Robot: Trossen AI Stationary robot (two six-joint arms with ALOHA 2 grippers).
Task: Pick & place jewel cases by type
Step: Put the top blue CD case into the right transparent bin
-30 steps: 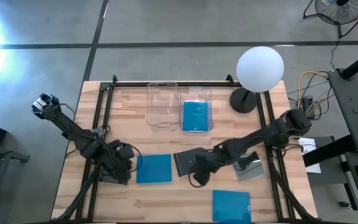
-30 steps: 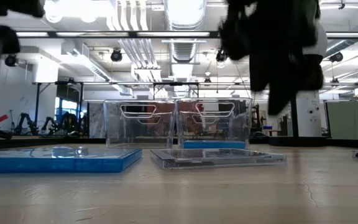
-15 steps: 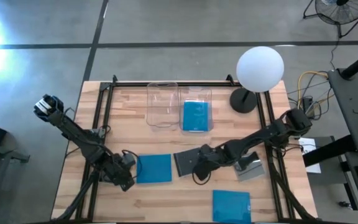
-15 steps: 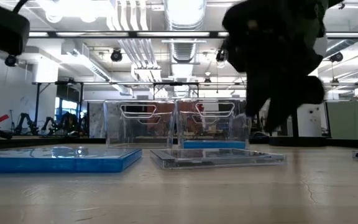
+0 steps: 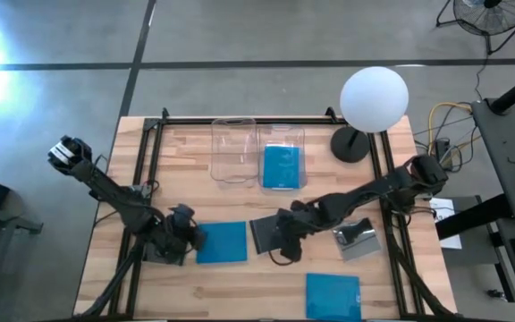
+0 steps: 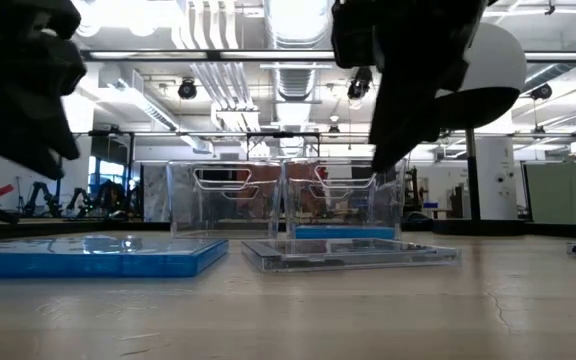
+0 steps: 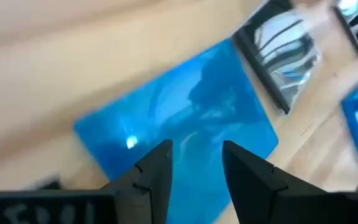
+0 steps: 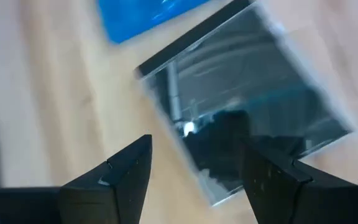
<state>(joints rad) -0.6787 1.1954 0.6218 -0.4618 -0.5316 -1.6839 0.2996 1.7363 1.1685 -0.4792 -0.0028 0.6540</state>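
Dark jewel case point(image 8: 247, 99), right hand point(image 8: 197, 171) spread above

Jewel cases and bins, counted

Three blue jewel cases: one point(image 5: 222, 242) mid-tabletop, one point(image 5: 333, 296) at the front edge, one point(image 5: 282, 166) inside a bin. Three dark jewel cases: point(image 5: 265, 234) and point(image 5: 358, 240). Two clear bins: point(image 5: 233, 150), point(image 5: 283, 134). One white globe lamp point(image 5: 374, 98).

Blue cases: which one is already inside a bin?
The blue case in the right-hand clear bin; the other two blue cases lie flat on the table.
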